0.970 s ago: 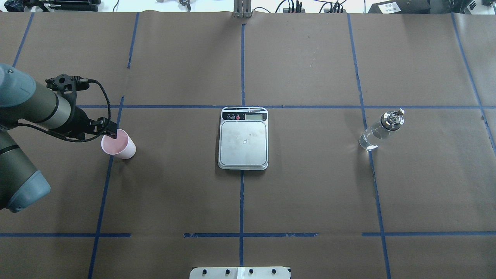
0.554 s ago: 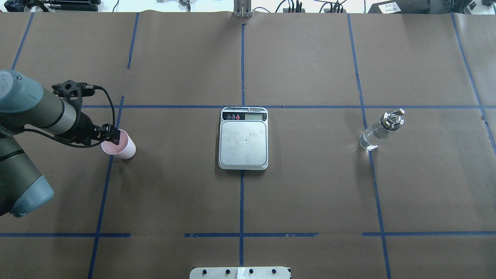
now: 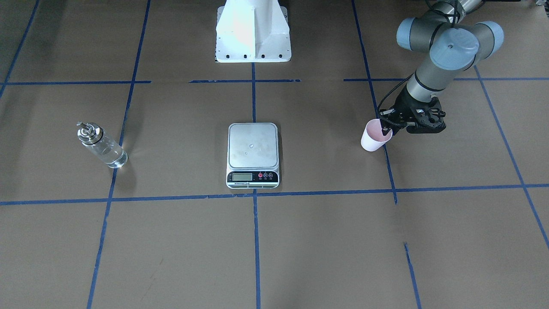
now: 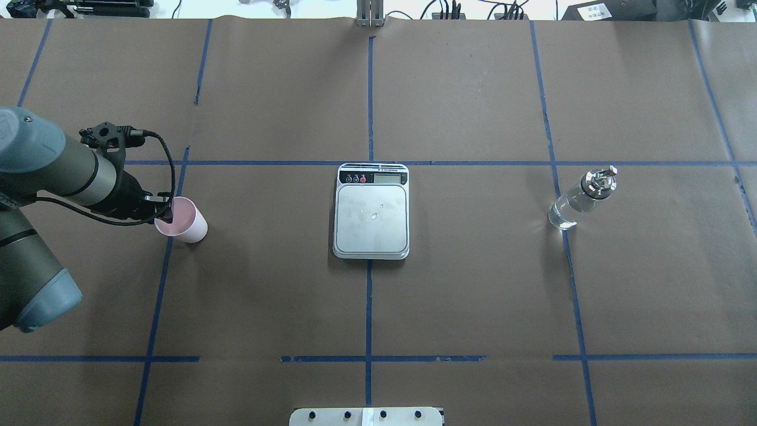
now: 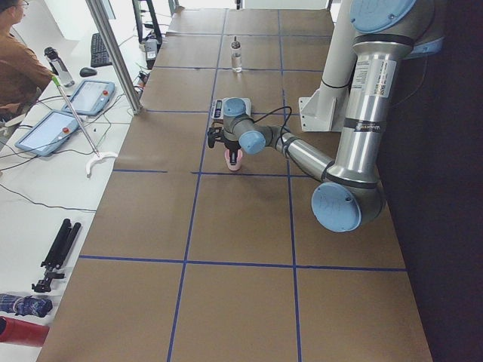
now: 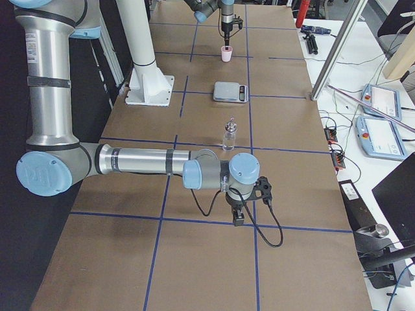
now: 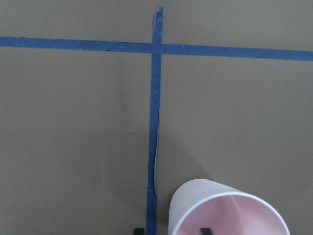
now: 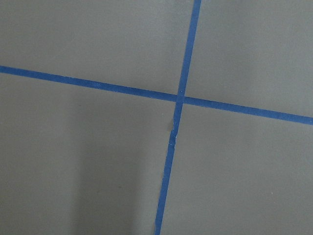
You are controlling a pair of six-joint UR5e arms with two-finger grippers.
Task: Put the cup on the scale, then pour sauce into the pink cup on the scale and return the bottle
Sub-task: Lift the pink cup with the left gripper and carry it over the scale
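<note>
**Step 1 not done yet: L gripper at cup rim, no grip**

Progress: the pink paper cup (image 4: 184, 221) stands upright on the brown-paper table (image 4: 473, 296), just beside a blue tape line (image 4: 158, 284) and well to the robot's left of the kitchen scale (image 4: 371, 216). The scale platform is bare except for a few specks. The glass pourer bottle (image 4: 582, 198) is upright, well off to the scale's other side, w/ clear sauce (image 4: 562, 216) inside and nothing near it. So all steps are left: cup → scale, pour, bottle back. My read is the current step is grasping the cup wall.

L gripper (image 4: 167, 212): at the cup rim, on the side away from the scale. The wrist cam shows fingertips (image 7: 205, 230) w/ one inside the cup and one outside. The wall sits between them w/ a gap on both sides, so it's part open, straddling the wall, holding nothing.

R gripper (image 6: 238, 220): well above bare table, well apart from the bottle. It's only in the right-side cam, so I can't tell the finger state.

View diffs:
- Overhead gives the layout, but the gripper body hides where the fingers meet the rim.
- The L wrist cam is the only one showing the straddle. No scale in it.
- The front cam shows the scale's LCD (image 3: 242, 176), but the digits are too small to read.
- The R wrist cam shows just a tape cross (image 8: 178, 98), no fingers.
- The R arm is absent from the overhead and front cams.
</note>
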